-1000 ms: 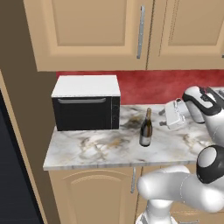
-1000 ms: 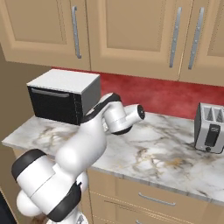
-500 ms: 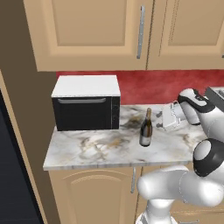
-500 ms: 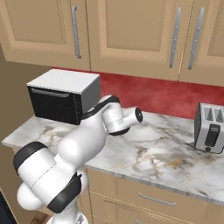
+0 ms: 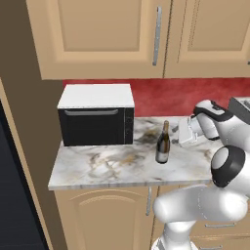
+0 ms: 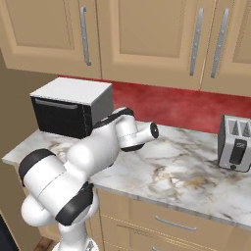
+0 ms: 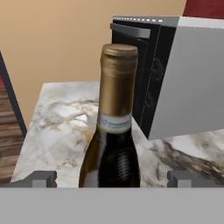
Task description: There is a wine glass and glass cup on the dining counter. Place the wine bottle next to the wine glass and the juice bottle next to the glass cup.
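the marble counter (image 5: 107, 166) carries the microwave (image 5: 96, 119), and just beside it the wine bottle (image 7: 113, 131) stands upright. the gripper (image 7: 111, 178) is spread fully wide, holding nothing, fingertips (image 7: 43, 178) seemingly either side of the bottle's shoulder. it should centre there, advance level, then close squarely without tipping it.

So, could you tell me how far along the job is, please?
Nothing looks placed yet. In hand: the open tool is lined up on the wine bottle, which stands on the counter beside the microwave, with neither finger touching it. Left: grasp it, deliver the bottle.
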Available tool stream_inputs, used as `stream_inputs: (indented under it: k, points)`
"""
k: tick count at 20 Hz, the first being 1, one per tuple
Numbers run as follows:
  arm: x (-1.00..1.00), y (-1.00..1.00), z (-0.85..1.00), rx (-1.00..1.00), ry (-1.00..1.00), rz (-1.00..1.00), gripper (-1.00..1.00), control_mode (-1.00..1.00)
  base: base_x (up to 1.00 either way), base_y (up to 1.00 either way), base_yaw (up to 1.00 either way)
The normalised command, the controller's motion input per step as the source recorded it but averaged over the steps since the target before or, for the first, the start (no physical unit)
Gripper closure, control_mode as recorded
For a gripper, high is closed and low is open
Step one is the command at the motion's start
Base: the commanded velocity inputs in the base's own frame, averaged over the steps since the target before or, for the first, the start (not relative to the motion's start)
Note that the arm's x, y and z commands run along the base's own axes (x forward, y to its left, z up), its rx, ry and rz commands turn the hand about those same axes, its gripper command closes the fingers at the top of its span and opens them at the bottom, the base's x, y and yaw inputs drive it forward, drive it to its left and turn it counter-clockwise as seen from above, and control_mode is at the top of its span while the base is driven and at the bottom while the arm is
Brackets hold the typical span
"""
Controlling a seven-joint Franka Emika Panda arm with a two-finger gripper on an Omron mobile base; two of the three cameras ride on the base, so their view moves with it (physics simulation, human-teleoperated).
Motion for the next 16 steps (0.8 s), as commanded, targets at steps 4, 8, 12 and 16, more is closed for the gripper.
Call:
stream_inputs:
  k: [4,8,12,16]
  points:
    - [0.02,0.1,-0.08,0.0,0.0,0.0,-1.0,-1.0,0.0,0.0,0.0]
    - [-0.01,0.13,-0.03,0.01,0.0,0.0,-1.0,-1.0,0.0,0.0,0.0]
    - [-0.01,0.14,-0.01,0.01,0.0,0.0,-1.0,-1.0,0.0,0.0,0.0]
    - [0.0,0.11,-0.01,0.02,0.0,0.0,-1.0,-1.0,0.0,0.0,0.0]
